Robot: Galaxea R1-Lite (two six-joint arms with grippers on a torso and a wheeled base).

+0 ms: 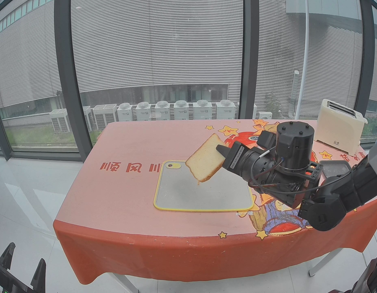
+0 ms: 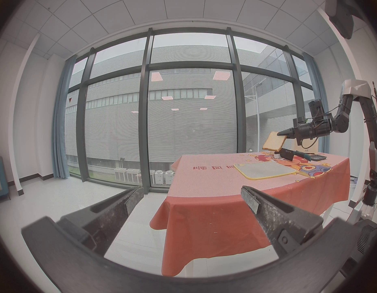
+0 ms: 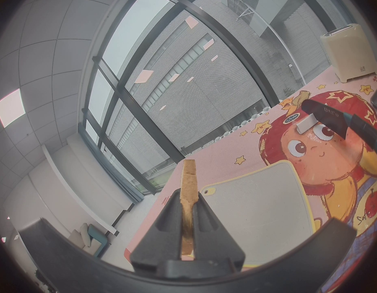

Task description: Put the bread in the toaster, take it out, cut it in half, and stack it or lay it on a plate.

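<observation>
A slice of bread (image 1: 202,159) hangs tilted above the cutting board (image 1: 196,194), with my right gripper (image 1: 221,152) shut on its edge. The right wrist view shows the bread (image 3: 189,180) edge-on, clamped between the two fingers (image 3: 168,216). At the table's far right corner stands the cream toaster (image 1: 339,131). A knife (image 3: 326,116) with a dark blade lies on the cloth between board and toaster. My left gripper (image 2: 192,196) is open with nothing in it, low and well off the table's left side, also seen as the left gripper (image 1: 21,265) in the head view.
A dark square plate (image 1: 335,168) sits on the table in front of the toaster, partly behind my right arm. An orange cloth (image 1: 115,200) covers the table, bare to the left of the board. Large windows stand behind it.
</observation>
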